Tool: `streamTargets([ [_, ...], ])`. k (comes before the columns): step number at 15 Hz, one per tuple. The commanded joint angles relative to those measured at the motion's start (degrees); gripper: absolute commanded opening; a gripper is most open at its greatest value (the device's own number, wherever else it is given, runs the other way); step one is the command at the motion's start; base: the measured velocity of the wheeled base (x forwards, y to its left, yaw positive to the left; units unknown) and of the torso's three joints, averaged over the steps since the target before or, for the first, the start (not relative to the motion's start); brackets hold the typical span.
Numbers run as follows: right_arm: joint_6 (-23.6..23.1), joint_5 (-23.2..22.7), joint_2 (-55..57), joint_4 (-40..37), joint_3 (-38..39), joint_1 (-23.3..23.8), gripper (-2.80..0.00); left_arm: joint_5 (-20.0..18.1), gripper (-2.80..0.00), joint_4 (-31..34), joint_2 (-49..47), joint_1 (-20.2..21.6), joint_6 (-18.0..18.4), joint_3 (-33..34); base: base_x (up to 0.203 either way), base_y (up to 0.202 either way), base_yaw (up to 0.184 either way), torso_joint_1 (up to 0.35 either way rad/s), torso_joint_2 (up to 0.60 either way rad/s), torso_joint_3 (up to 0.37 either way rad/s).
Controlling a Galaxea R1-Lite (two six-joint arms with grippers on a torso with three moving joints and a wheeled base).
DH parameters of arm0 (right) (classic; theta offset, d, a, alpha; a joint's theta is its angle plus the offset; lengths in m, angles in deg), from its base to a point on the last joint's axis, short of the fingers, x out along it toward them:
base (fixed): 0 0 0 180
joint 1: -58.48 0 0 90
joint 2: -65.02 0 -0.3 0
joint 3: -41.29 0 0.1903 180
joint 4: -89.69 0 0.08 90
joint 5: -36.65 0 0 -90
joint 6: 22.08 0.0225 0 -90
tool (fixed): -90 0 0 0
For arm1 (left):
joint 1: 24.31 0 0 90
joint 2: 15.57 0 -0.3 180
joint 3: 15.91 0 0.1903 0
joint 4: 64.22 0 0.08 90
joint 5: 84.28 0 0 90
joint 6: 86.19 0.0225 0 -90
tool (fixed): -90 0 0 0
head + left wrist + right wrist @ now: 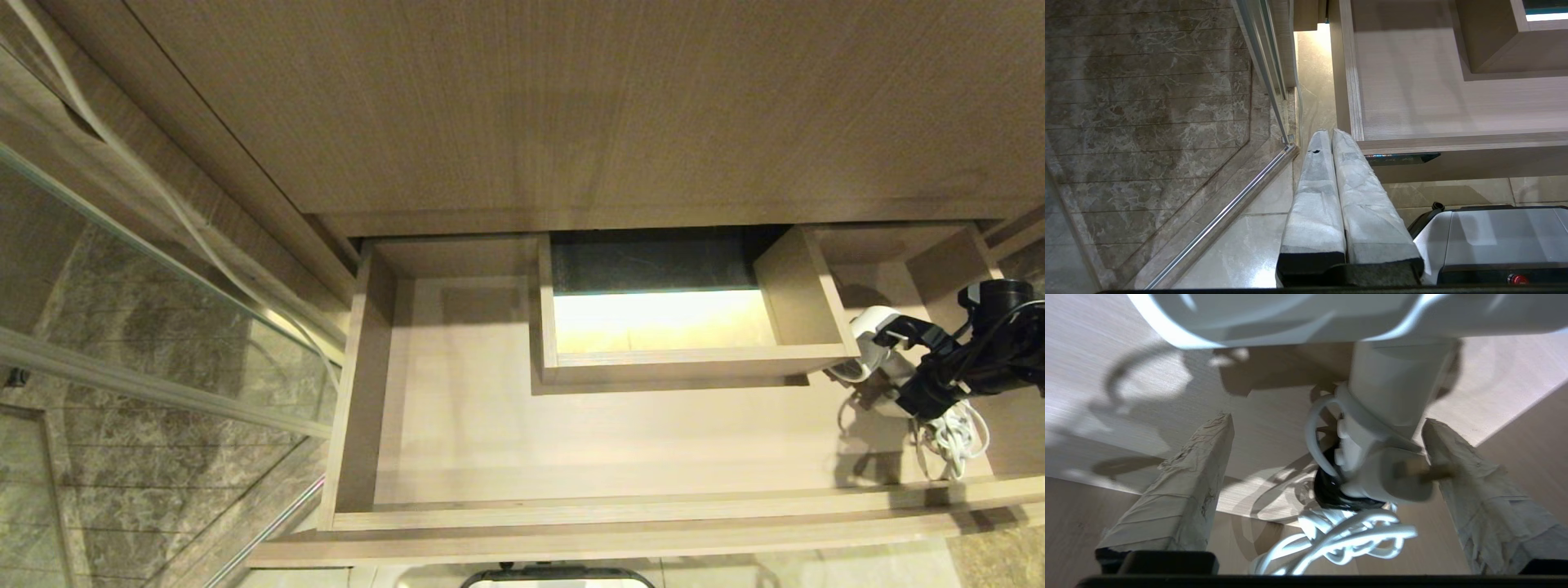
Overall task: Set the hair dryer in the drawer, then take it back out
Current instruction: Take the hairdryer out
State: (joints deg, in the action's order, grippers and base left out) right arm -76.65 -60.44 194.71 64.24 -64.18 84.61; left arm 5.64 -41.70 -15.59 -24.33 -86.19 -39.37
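Hair dryer (867, 353) lies between right tool's (1327, 424) spread fingers, beside drawer (359, 392) cut-out.

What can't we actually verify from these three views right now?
- Hair dryer: in the head view the right gripper hides most of it; in the right wrist view the top edge crops its body, so no grille shows.
- Cord: the bottom edge cuts its coil.
- Drawer label: the left wrist view shows it edge-on, unreadable.
- Left gripper: outside the head view.

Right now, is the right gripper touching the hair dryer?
Cannot tell. In the right wrist view the right gripper is open, one finger bordering the hair dryer handle; no clear gap or contact shows.
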Motion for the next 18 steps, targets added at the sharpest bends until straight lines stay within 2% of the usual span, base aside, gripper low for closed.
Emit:
streamTargets([
  [1, -0.36, -0.06, 0.99, 0.08, -0.02, -0.01, 0.0, 0.0, -2.8, -0.03, -0.05, 0.0, 0.0, 0.01, 0.0, 0.0, 0.0, 0.0, 0.0, 0.0],
  [2, -0.36, -0.17, 1.0, -0.11, -0.07, 0.03, 0.0, 0.0, -2.8, -0.03, -0.06, 0.02, 0.0, 0.01, 0.0, 0.0, 0.0, 0.0, 0.0, 0.0],
  [3, -0.4, -0.82, 1.09, -0.15, -0.07, 0.04, -2.8, 0.0, -2.8, -0.03, 0.02, 0.02, 0.03, 0.01, 0.0, 0.0, 0.0, 0.0, 0.0, 0.0],
  [10, -0.73, -1.69, -3.83, -2.64, 0.53, -0.09, -2.8, 0.0, -2.8, -0.03, -0.06, 0.02, 0.08, 0.01, 0.0, 0.0, 0.0, 0.0, 0.0, 0.0],
  [14, -5.78, -2.32, -10.78, -6.2, 1.03, 0.48, -2.8, 0.0, -2.8, -0.03, -0.06, -0.06, 0.0, 0.01, 0.0, 0.0, 0.0, 0.0, 0.0, 0.0],
  [18, -6.69, -3.19, -16.81, -9.38, 4.72, 0.77, -2.8, 0.0, -2.8, -0.03, -0.06, -0.06, 0.09, 0.01, 0.0, 0.0, 0.0, 0.0, 0.0, 0.0],
])
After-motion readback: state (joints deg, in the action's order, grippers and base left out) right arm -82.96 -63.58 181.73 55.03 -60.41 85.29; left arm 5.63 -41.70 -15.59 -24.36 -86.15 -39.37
